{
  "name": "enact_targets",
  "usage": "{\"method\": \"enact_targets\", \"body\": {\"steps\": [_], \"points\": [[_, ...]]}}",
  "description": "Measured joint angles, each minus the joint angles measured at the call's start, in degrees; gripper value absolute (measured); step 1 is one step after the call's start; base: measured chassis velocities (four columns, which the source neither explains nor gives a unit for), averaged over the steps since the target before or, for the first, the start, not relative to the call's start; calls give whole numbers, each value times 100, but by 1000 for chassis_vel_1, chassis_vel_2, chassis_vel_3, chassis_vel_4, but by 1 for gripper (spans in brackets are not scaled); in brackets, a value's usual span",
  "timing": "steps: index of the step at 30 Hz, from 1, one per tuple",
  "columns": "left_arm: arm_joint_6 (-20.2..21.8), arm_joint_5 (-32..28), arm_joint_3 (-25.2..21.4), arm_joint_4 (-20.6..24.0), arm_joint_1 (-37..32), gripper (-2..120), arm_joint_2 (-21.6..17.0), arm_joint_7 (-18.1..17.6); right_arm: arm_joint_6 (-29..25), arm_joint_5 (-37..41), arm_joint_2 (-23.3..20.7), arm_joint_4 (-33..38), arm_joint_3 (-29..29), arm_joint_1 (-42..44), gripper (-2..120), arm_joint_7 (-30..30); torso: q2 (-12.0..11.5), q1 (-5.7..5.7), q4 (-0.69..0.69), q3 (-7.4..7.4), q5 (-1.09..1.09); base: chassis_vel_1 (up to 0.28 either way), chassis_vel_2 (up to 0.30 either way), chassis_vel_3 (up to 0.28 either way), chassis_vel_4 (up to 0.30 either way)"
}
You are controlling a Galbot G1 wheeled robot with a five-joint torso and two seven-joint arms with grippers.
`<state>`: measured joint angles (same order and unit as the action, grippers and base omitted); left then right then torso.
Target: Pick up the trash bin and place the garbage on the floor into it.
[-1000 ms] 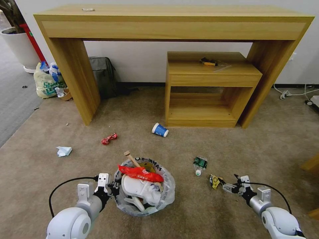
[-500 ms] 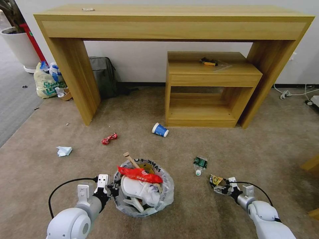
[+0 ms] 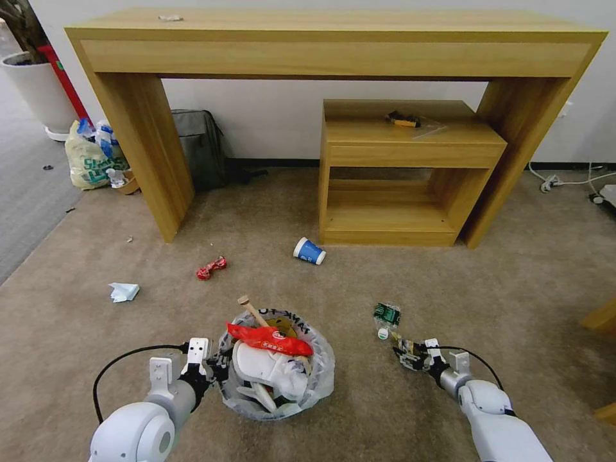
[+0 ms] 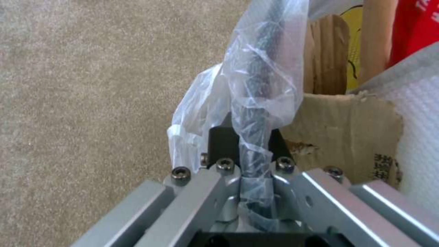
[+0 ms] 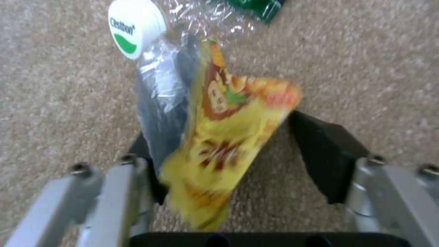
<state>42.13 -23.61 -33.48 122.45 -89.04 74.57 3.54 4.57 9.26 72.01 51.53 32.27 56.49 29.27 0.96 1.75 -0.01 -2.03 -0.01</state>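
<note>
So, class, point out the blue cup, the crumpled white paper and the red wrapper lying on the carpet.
blue cup (image 3: 310, 251), head view, its side wall.
crumpled white paper (image 3: 123, 292), head view, its middle.
red wrapper (image 3: 211, 268), head view, its twisted middle.

Beige floor (image 3: 449, 269): blue cup (image 3: 309, 251), red wrapper (image 3: 211, 267), crumpled paper (image 3: 123, 292).

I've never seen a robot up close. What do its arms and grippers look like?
Both arms end in rounded white-grey shells. The left gripper and right gripper are silver metal with bolt heads and black finger pads. A black cable loops from each wrist.
</note>
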Motion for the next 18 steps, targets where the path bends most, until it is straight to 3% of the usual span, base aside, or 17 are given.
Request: {"method": "enact_targets", "body": {"steps": [1,4,6,8,10,12,14,15,18], "points": [[0,0,0,0,0,0,0,0,0,0,0,0,0,0,63,0,0,0,0,0,0,0,0,0,0],[0,2,2,3,4,0,-5,-6,-34,-90,78,-169,32,-96,44,-35,0,0,0,0,-1,0,0,0,0],[0,2,3,3,5,0,-5,-7,-38,-99,84,-185,36,-104,42,-38,0,0,0,0,-2,0,0,0,0],[0,3,6,18,3,0,3,-12,-67,-136,106,-248,49,-132,29,-99,0,0,-1,0,-2,0,0,0,0],[0,3,6,23,1,0,4,-13,-76,-141,109,-262,52,-137,28,-109,0,0,-1,0,-3,0,0,0,0],[0,3,0,46,-6,0,3,-13,-123,-179,124,-303,60,-154,15,-144,0,0,0,0,2,0,0,0,0],[0,4,-4,51,-7,0,-1,-14,-128,-184,124,-303,62,-154,12,-150,0,0,0,0,4,0,0,0,0],[0,4,-8,59,-10,0,-6,-15,-152,-221,131,-302,80,-154,4,-155,0,0,1,0,2,0,0,0,0],[0,4,-8,72,-15,0,-10,-14,-194,-273,143,-292,109,-151,0,-154,0,0,1,0,3,0,0,0,0]]}}
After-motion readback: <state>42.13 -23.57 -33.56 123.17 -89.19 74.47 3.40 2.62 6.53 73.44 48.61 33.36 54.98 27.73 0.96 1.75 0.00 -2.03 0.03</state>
